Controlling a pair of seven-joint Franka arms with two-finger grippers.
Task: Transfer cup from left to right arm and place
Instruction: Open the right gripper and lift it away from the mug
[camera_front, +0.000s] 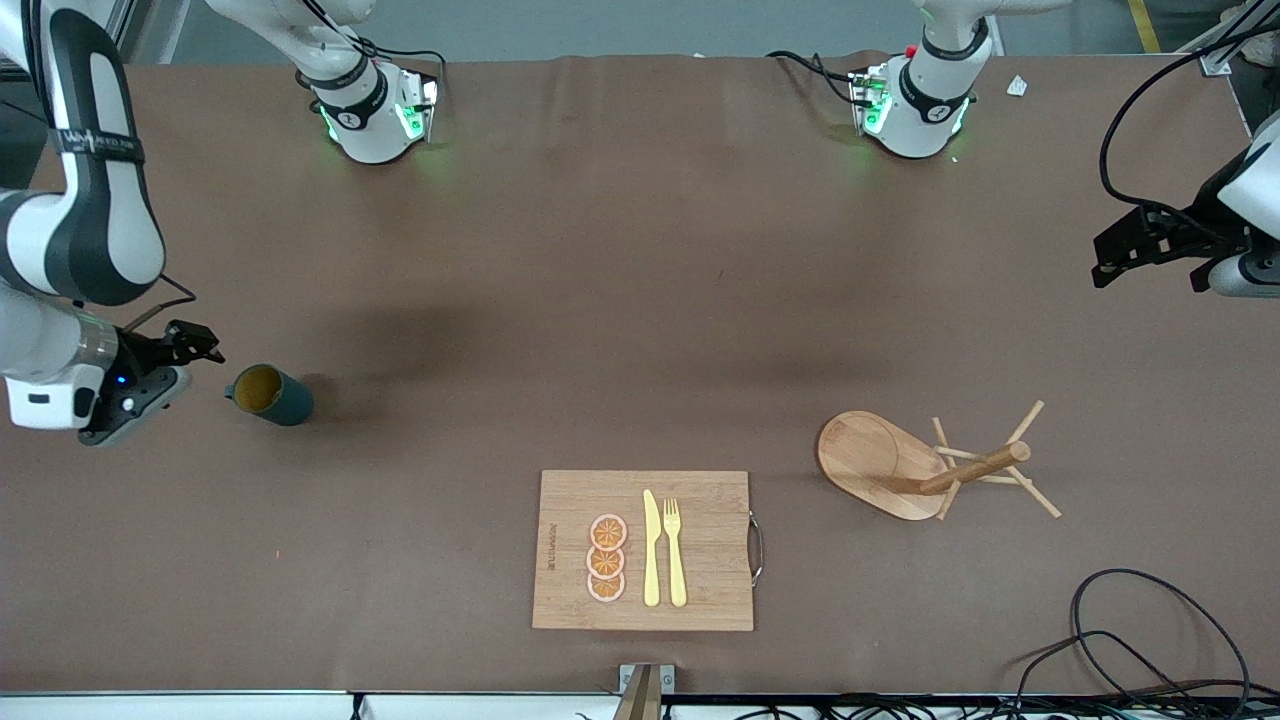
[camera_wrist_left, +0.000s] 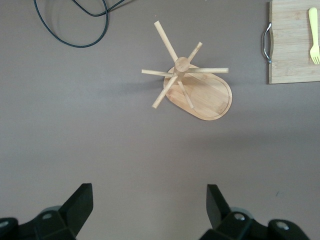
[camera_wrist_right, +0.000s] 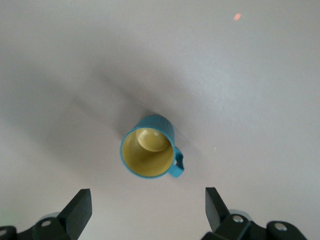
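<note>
The cup (camera_front: 270, 394) is a dark teal mug with a yellow inside. It stands upright on the brown table toward the right arm's end, handle pointing to that end. In the right wrist view the cup (camera_wrist_right: 147, 152) lies ahead of the fingers, free of them. My right gripper (camera_front: 195, 345) hovers just beside it, open and empty; its fingertips (camera_wrist_right: 80, 205) are spread wide. At the left arm's end, my left gripper (camera_front: 1140, 250) hangs over bare table, open with nothing in it, its fingertips (camera_wrist_left: 82, 200) far apart.
A wooden peg rack (camera_front: 900, 465) on an oval base stands toward the left arm's end, and shows as rack (camera_wrist_left: 200, 90) in the left wrist view. A cutting board (camera_front: 700, 590) with a knife, a fork and orange slices lies near the front edge. Black cable (camera_front: 1150, 640) loops at the front corner.
</note>
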